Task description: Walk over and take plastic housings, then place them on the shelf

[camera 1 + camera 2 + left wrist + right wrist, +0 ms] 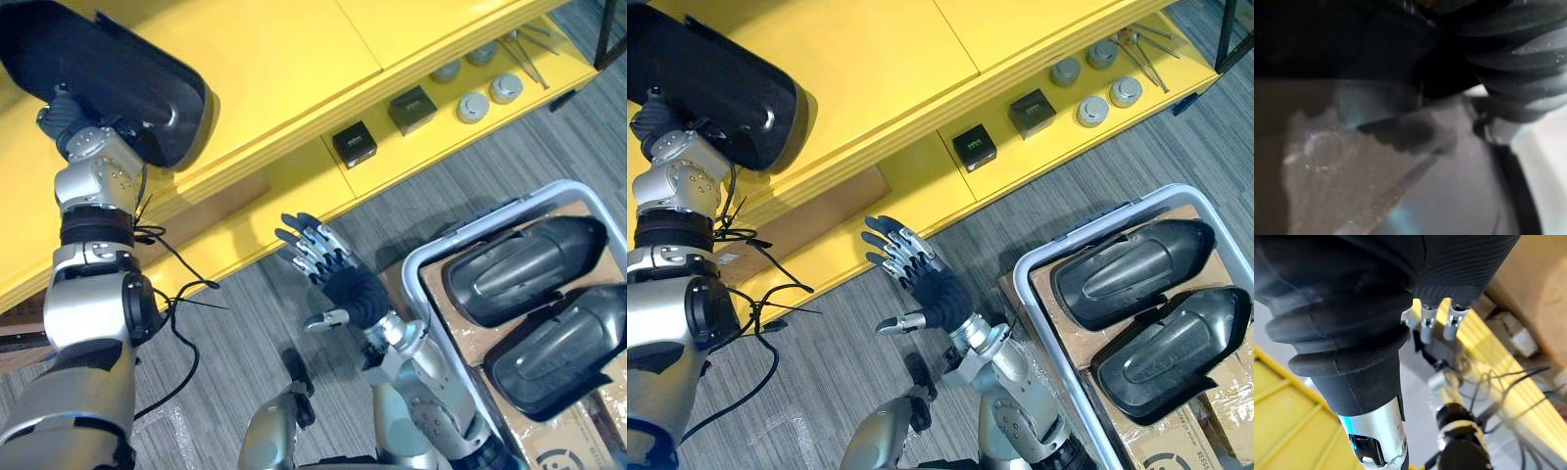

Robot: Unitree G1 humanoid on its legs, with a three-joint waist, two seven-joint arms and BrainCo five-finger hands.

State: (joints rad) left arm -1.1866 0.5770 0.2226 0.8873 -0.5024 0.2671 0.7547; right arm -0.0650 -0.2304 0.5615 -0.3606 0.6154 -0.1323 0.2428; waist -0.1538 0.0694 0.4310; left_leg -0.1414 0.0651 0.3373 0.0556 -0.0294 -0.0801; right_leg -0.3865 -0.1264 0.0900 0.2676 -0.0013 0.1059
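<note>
One housing (108, 69) going onto shelf (294, 59) with left hand (61, 116), grip hidden
Next: let go, then send spread-fingered right hand (338, 279) toward crate (411, 269)

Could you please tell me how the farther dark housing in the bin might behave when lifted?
The housing looks like a moulded plastic shell, so it is probably stiff and light for its size. Its smooth, glossy, curved top may slip when gripped.

Bright, even light overall; soft glare on the plastic housings (524, 264) right of the yellow shelf (294, 59), left wrist view's way dimmer.
</note>
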